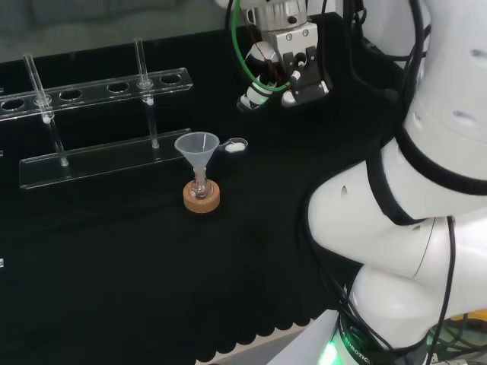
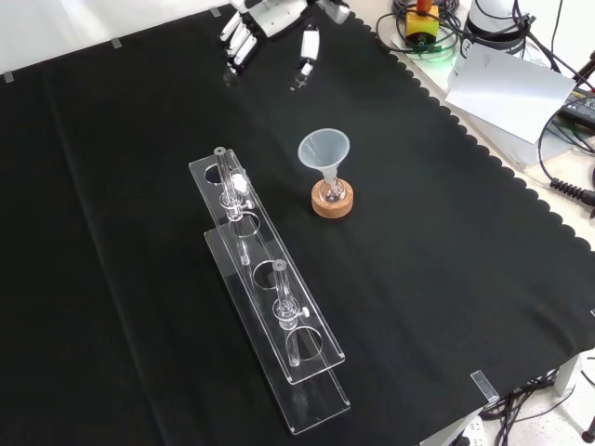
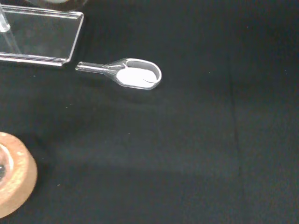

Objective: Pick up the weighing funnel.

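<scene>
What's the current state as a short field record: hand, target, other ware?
hand: open, raised above the cloth, holding nothing
weighing funnel: lying on the cloth, white material in its bowl, untouched
funnel: upright in a small flask on the cork ring, left of the weighing funnel in the head view
rack: clear, standing beside the funnel
grasp: not yet made

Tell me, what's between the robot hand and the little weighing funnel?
Nothing but bare black cloth between the robot hand and the weighing funnel, as the head view shows.
</scene>
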Motion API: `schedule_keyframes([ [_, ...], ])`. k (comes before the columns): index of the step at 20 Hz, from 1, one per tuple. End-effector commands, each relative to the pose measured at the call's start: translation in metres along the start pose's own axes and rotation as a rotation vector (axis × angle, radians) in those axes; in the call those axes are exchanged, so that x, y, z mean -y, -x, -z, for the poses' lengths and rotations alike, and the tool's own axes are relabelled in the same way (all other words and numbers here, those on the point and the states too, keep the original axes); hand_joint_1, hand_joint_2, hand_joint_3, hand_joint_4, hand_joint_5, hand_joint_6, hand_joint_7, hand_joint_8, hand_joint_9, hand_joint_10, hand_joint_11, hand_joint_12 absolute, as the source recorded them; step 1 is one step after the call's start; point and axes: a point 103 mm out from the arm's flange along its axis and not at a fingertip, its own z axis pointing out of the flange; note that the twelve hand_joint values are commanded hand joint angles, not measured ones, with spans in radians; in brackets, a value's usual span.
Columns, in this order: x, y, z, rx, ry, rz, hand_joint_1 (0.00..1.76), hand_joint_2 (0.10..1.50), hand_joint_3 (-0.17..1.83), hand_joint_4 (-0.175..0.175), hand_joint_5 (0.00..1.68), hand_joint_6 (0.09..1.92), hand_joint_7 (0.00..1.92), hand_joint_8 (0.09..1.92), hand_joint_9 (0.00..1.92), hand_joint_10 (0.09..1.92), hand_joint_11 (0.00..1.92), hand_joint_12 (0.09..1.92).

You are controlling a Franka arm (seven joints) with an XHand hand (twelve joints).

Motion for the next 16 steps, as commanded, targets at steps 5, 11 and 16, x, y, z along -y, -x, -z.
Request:
schedule_keyframes([
  [5, -0.052, 0.018, -0.028, 0.017, 0.028, 0.018, 0.77, 0.70, 0.49, -0.074, 0.50, 0.09, 0.42, 0.70, 0.65, 0.60, 0.39, 1.33],
  [11, -0.074, 0.012, -0.049, 0.019, 0.006, 0.039, 0.77, 0.69, 0.50, -0.073, 0.51, 0.09, 0.42, 0.70, 0.66, 0.59, 0.40, 1.32],
  [16, -0.087, 0.006, -0.064, 0.022, -0.014, 0.052, 0.78, 0.69, 0.50, -0.071, 0.52, 0.09, 0.42, 0.70, 0.66, 0.58, 0.40, 1.32],
])
